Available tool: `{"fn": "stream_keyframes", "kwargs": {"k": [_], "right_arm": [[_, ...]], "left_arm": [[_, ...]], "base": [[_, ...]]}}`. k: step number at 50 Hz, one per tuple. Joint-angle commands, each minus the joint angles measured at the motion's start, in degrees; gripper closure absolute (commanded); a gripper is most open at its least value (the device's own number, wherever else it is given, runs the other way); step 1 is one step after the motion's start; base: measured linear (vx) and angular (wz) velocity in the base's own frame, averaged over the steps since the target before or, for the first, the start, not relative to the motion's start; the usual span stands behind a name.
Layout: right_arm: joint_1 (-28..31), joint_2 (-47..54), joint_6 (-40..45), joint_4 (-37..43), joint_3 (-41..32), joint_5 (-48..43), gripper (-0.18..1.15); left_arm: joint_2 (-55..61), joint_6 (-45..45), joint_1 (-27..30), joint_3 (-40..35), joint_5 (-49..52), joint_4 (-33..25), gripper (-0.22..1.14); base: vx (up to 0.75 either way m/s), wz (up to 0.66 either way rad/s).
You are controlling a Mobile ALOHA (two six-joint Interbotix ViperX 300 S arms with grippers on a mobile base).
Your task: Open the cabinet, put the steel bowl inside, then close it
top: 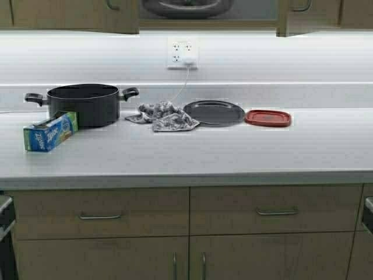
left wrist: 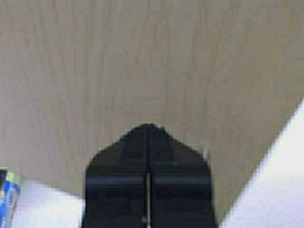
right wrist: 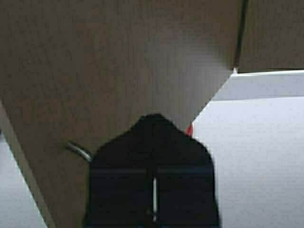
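The cabinet (top: 119, 17) runs along the top of the high view. Both doors stand ajar, and its pale grey inside shows between them. The steel bowl (top: 186, 7) sits inside, and only its lower part shows. Neither gripper shows in the high view. In the left wrist view my left gripper (left wrist: 148, 127) is shut and empty, with its tips close against a tan door face (left wrist: 142, 61). In the right wrist view my right gripper (right wrist: 153, 116) is shut and empty against the darker door face (right wrist: 118, 57), beside a silver bar handle (right wrist: 78, 151).
On the white counter (top: 233, 151) are a black two-handled pot (top: 84, 104), a blue bag box (top: 50, 132), a grey cloth (top: 166, 116), a dark round plate (top: 214, 112) and a red lid (top: 268, 118). A plug and cord (top: 187, 63) hang from the wall outlet. Drawer fronts (top: 99, 213) lie below.
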Motion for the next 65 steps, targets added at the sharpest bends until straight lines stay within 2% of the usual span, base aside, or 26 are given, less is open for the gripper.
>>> {"fn": "stream_keyframes", "kwargs": {"k": [1,9,19,24,34,47,65], "right_arm": [[2.1,3.5,-0.3,-0.2,-5.1,-0.2,0.91],[5.5,9.9,-0.4,-0.3,-11.1,-0.2,0.91],[8.5,19.2,-0.4,-0.3,-20.7,0.5,0.91],[9.0,20.7,-0.4,-0.3,-22.9,2.7,0.91],[9.0,16.8,-0.3,-0.2,-19.1,3.3,0.91],[8.9,10.0,-0.4,-0.2,-10.6,3.4,0.91],[8.9,8.7,-0.2,-0.1,-8.4,3.8,0.91]], "left_arm": [[-4.8,-0.2,-0.1,3.3,-3.2,0.0,0.86],[-8.5,-0.3,-0.7,8.2,-4.2,-0.1,0.86],[-8.6,-0.4,-0.7,9.3,-4.8,-0.1,0.86],[-8.3,-0.5,-1.1,9.4,-4.9,-0.1,0.86],[-8.3,-0.2,-1.1,10.0,-4.9,0.0,0.86],[-8.5,-0.5,-1.1,12.0,-4.9,-0.1,0.86],[-10.0,-0.6,-1.1,13.6,-4.9,-0.1,0.86]], "base": [[0.1,-0.02],[0.08,0.01],[0.05,0.0],[0.01,-0.01],[0.0,0.03],[-0.01,0.03],[0.0,0.0]]}}
